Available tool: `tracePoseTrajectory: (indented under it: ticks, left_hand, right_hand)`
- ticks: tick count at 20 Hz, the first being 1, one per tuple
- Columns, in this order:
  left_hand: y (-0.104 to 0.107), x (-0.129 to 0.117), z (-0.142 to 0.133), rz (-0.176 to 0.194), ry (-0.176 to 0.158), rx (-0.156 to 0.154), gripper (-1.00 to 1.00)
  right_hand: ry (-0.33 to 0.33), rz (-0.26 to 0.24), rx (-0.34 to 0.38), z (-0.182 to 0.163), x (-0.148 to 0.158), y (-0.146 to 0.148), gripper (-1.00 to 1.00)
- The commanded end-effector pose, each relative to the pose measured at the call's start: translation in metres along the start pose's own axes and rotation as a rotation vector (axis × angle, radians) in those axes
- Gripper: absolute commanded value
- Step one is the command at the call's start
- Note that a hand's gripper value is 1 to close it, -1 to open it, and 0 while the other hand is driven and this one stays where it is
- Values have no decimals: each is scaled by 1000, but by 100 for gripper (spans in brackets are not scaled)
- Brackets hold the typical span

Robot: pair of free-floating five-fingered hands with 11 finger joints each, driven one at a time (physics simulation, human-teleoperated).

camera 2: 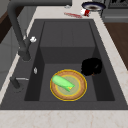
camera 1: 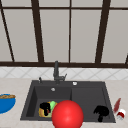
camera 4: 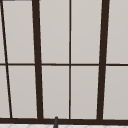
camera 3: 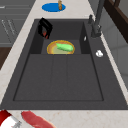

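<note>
Left hand: the left hand (camera 1: 45, 108) is held up over the front part of the sink basin, at the near edge of the plate (camera 2: 79, 86). In the left side view it (camera 2: 91, 66) is just beside the plate's rim, on the side toward the front wall of the basin. In the right side view it (camera 3: 45, 27) is against the basin's front wall, with something small and red under it. Its fingers look curled downward, but I cannot tell if they hold anything.

Right hand: the right hand (camera 1: 101, 112) hangs over the front right corner of the sink, above the flat draining part. Its fingers hang down in a loose way; I cannot tell if they are open or closed.

Plate: it is round, brown with a yellow rim, and it lies flat on the bottom of the basin.

Green thing: a long green vegetable (camera 2: 62, 83) lies on the plate, across its middle, with a small yellow end.

Sink: the sink (camera 1: 87, 96) is dark grey, with 1 deep basin on the left and 1 shallow draining board on the right.

Faucet: the faucet (camera 1: 56, 72) stands behind the basin.

Red ball: a large red ball (camera 1: 67, 114) is in front of the sink's near edge in the front view.

Blue bowl: a blue bowl (camera 1: 6, 102) stands on the counter, left of the sink.

Red and white items: a red and white item (camera 1: 119, 108) lies on the counter right of the sink.
</note>
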Motion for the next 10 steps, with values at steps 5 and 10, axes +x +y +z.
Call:
tracePoseTrajectory:
  ticks: [5,10]
  left_hand:
    - [-27,-52,10,8,17,-34,100]
    - [-59,-79,18,10,20,-43,100]
  right_hand:
    - [0,0,0,0,0,0,0]
    - [0,0,0,0,0,0,0]
